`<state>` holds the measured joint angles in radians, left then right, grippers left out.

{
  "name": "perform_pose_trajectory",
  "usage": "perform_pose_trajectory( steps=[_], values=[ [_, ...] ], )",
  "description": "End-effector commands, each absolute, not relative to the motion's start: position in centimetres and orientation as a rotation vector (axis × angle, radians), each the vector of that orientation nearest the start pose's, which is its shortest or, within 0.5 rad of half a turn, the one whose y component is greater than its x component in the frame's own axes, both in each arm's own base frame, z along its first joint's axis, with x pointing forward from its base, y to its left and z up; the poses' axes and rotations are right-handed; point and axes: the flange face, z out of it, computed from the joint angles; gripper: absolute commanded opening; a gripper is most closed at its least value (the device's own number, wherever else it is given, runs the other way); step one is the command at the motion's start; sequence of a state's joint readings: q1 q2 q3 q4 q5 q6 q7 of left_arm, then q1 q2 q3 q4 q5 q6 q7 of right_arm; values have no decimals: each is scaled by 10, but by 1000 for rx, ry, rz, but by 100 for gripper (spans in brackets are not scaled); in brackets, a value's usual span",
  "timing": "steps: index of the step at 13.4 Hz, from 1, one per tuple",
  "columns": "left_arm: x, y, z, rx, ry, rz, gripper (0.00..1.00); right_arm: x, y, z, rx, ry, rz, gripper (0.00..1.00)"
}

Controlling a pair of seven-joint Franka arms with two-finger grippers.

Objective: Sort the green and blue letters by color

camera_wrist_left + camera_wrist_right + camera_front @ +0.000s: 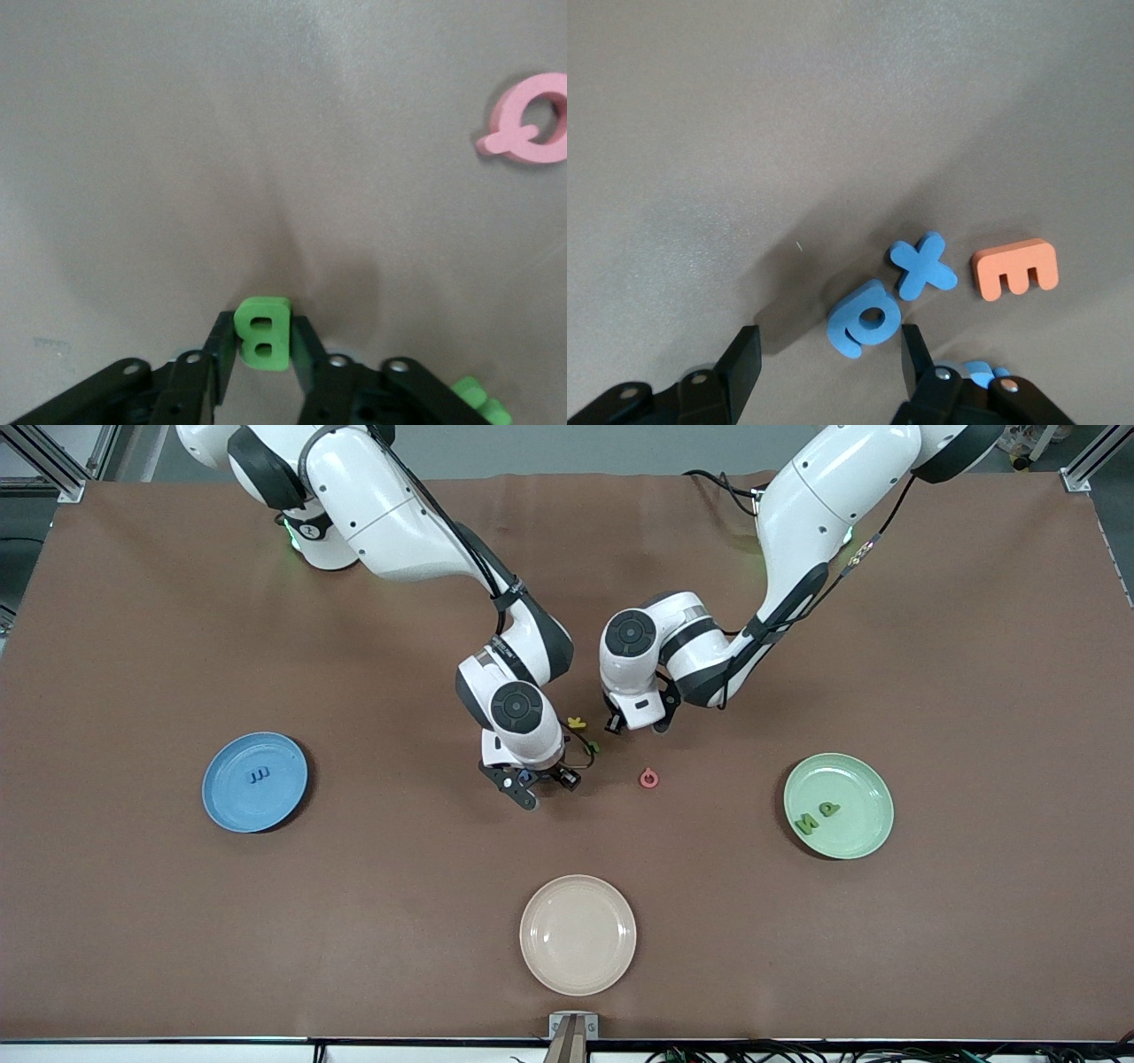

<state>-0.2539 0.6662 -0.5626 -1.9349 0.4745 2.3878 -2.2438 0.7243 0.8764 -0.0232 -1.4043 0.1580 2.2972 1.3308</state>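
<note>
L gripper (263, 354) pinched on green B (263, 332); R gripper (824, 363) agape over blue a (862, 319), empty.

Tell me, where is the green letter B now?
The green letter B sits between the left gripper fingers at the table's middle, with the pink letter lying apart on the table.

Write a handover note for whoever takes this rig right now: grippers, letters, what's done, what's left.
Left gripper: shut on the green foam letter B, mid-table.
Right gripper: fingers open around a blue foam rounded letter, low over the table; a blue foam letter X and orange foam letter E lie beside it.
Done: one blue letter on the round blue plate; two green letters on the round green plate.
Left: carry the B to the green plate; move remaining blue and green letters. The pink ring-shaped letter stays.
</note>
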Motion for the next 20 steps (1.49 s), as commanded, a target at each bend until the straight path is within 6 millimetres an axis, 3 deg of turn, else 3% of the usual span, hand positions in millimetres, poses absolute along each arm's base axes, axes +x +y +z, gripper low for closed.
perform_pose_trajectory(
  steps=[1,5,7,10,14,15,18,20],
  values=[
    [432,-420,185,-2607,-1662,0,4,561,475,179,-2863,1118,107,66],
    [470,-392,226,-2723,-1547,-92,0,563,471,177,-2885,1101,84,66],
    [496,-361,239,-2768,-1476,-123,0,563,471,177,-2886,1102,85,62],
    [534,-296,251,-2792,-1264,-132,1,559,476,177,-2892,1087,84,42],
    [582,-192,257,-2852,-1035,-102,1,559,476,177,-2897,1083,76,24],
    [591,-174,259,-2870,-986,-101,1,559,476,177,-2898,1081,76,21],
    [613,-117,254,-2912,-880,-71,2,560,477,183,-2898,1073,73,17],
    [626,-97,246,-2939,-844,-55,10,575,463,208,-2873,1090,67,17]
  ],
)
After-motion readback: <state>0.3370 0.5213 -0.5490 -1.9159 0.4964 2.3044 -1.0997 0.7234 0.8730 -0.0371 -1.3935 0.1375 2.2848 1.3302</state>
